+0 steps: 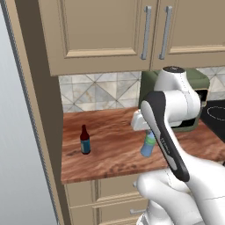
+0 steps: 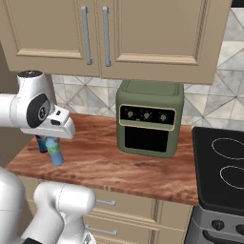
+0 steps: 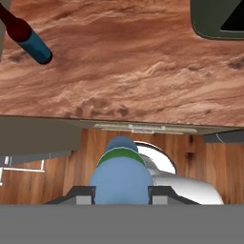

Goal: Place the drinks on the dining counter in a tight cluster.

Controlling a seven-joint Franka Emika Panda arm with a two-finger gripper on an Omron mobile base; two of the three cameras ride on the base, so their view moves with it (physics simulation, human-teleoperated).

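My gripper (image 3: 121,193) is shut on the small light-blue bottle with a green band (image 3: 121,176). In the left base view the gripper (image 1: 147,134) holds this bottle (image 1: 148,146) slightly tilted, over the floor in front of the short wood counter (image 1: 110,149). From the right it is the same: the gripper (image 2: 54,141) grips the bottle (image 2: 56,153) by its top. A slim dark-brown bottle with a blue label (image 1: 85,140) stands upright on the counter's left part, also seen as the dark bottle (image 3: 26,35) in the hand view. The dining counter is out of view.
A green countertop oven (image 2: 150,119) stands at the back of the counter, right of the gripper. A black stove (image 2: 224,167) adjoins the counter on the right. Beige wall cabinets (image 1: 105,30) hang overhead, and a tall side panel (image 1: 37,110) closes the left end.
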